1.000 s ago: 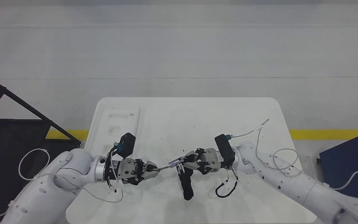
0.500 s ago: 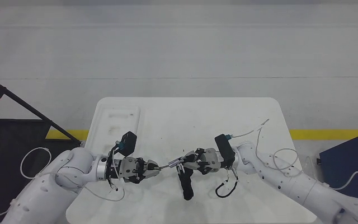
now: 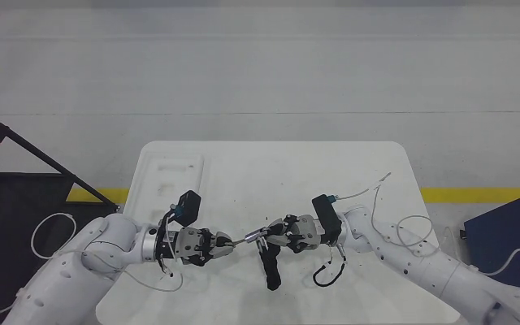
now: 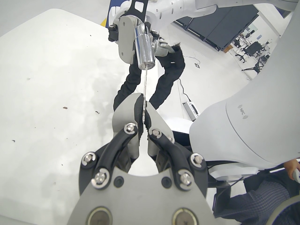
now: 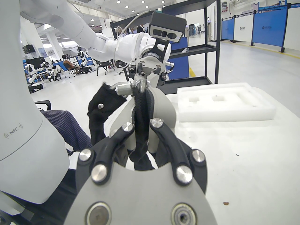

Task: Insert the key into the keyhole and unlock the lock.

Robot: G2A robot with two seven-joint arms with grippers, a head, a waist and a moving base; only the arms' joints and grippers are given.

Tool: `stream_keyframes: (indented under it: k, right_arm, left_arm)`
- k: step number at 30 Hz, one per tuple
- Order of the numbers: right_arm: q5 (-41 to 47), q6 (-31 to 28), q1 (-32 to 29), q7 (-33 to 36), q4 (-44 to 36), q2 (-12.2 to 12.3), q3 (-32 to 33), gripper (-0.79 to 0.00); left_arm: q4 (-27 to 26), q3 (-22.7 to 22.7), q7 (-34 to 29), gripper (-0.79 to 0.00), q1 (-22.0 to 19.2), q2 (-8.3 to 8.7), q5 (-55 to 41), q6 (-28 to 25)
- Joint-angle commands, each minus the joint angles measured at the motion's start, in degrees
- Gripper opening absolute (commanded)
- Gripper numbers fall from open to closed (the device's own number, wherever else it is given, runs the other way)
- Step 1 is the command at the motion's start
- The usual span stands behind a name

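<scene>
Left fingers (image 4: 127, 112) clamp the key (image 4: 144, 83), shaft collinear with the lock (image 4: 144, 47), tip at the keyhole (image 4: 147, 65); right fingers (image 5: 163, 108) grip its cable (image 5: 140, 111).

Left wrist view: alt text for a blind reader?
The left gripper pinches a key, its blade tip at the keyhole in the end of a chrome lock held by the right gripper above a white table. The lock's black sleeved cable hangs in a loop behind.

The right gripper (image 5: 141, 92) is clamped on the black sleeved cable of the lock (image 5: 122, 88). The left gripper (image 5: 143, 70) faces it at twelve o'clock, close. A white foam tray (image 5: 225, 108) lies on the desk (image 5: 234, 146) at one o'clock.
</scene>
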Motion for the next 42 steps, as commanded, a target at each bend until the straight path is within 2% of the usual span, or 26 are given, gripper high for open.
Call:
stream_keyframes:
  k: [1, 19, 32, 42]
  right_arm:
    - [0.0, 0.0, 0.0, 0.0, 0.0, 0.0, 0.0, -0.785]
    - [0.0, 0.0, 0.0, 0.0, 0.0, 0.0, 0.0, -0.785]
    - [0.0, 0.0, 0.0, 0.0, 0.0, 0.0, 0.0, -0.785]
    - [0.0, 0.0, 0.0, 0.0, 0.0, 0.0, 0.0, -0.785]
  left_arm:
    - [-0.2, 0.1, 0.1, -0.785, 0.1, -0.04, 0.0, 0.3]
    - [-2.2, -2.8, -4.3, -0.785, 1.8, 0.72, 0.3, 5.0]
    - [-3.7, -2.5, -6.3, -0.785, 1.5, 0.65, 0.7, 7.6]
    - [-6.4, -5.8, -7.8, -0.785, 3.6, 1.31, 0.6, 8.6]
